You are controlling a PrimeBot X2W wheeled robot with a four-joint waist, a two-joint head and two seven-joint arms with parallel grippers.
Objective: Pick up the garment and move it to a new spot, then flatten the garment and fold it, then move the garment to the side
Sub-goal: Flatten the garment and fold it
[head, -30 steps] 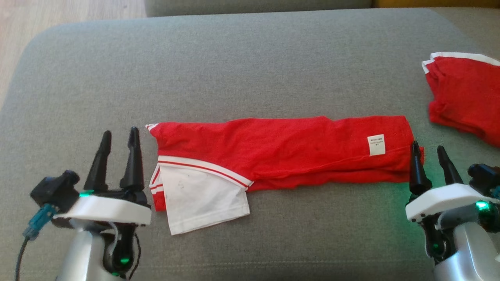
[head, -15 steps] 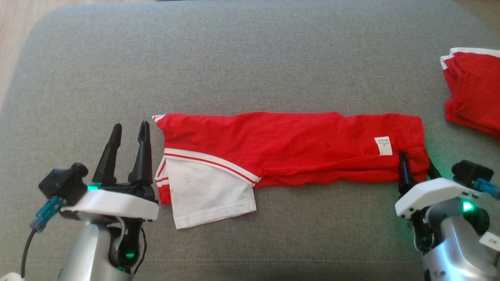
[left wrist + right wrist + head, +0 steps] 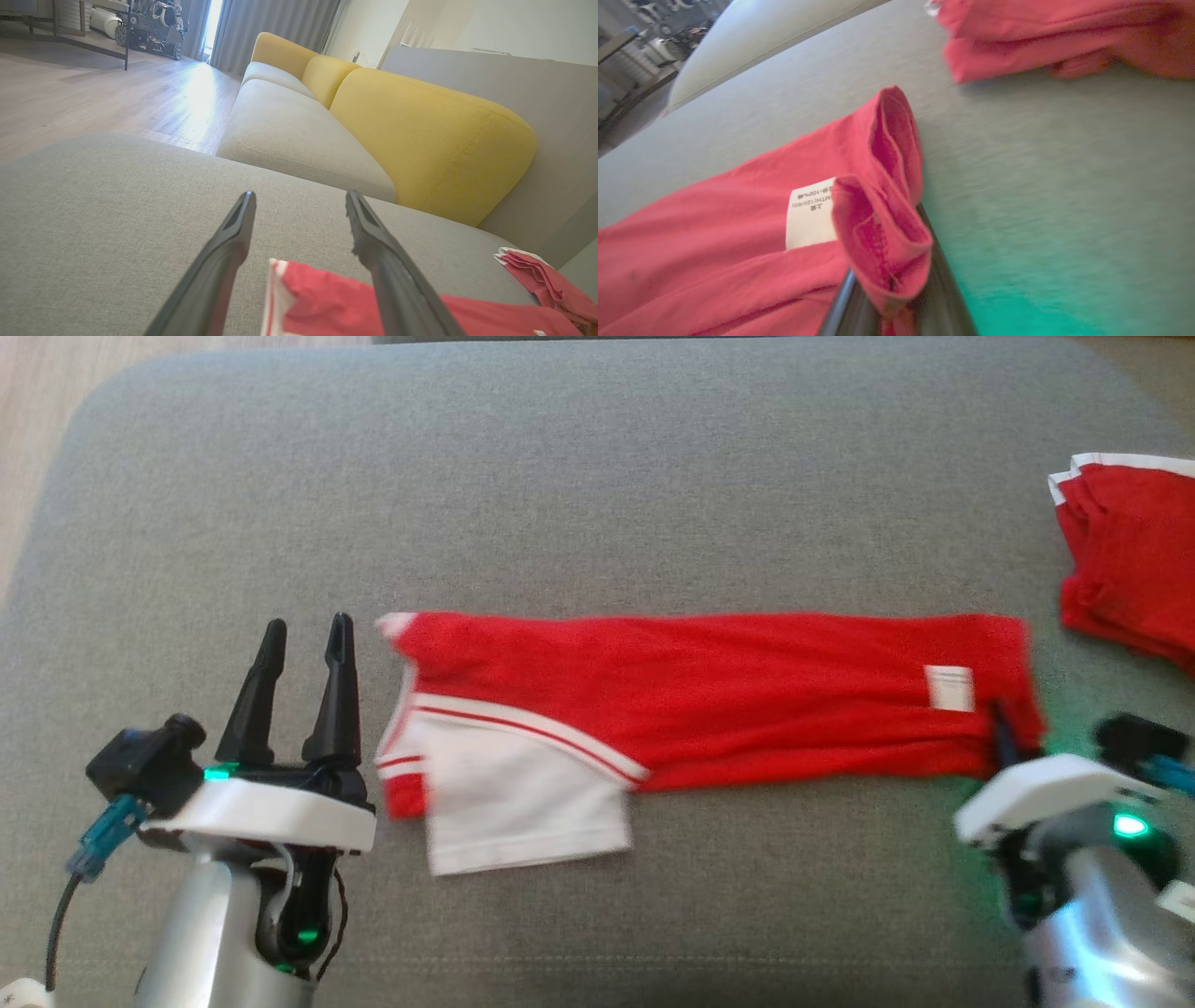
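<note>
The garment [image 3: 709, 695] is a red shirt with white striped trim, folded into a long strip across the grey cushion [image 3: 597, 495]. A white sleeve [image 3: 518, 803] sticks out at its left end and a white label [image 3: 949, 688] sits near its right end. My right gripper [image 3: 1006, 735] is shut on the garment's right end. In the right wrist view a bunched red fold [image 3: 878, 233] is pinched in the right gripper [image 3: 889, 287]. My left gripper [image 3: 307, 623] stands open just left of the garment's left corner. That corner [image 3: 299, 294] lies low to the right of the left gripper's [image 3: 300, 196] fingers, untouched.
A second folded red garment [image 3: 1130, 551] lies at the cushion's far right, close to my right arm; it shows as the second garment [image 3: 1055, 37] in the right wrist view. Yellow sofa backs [image 3: 434, 140] rise beyond the cushion. Wooden floor [image 3: 47, 392] lies past the left edge.
My right gripper has closed on the garment's right end, and the strip has slid slightly to the right. The left gripper stays open beside the left corner. The camera has shifted a little.
</note>
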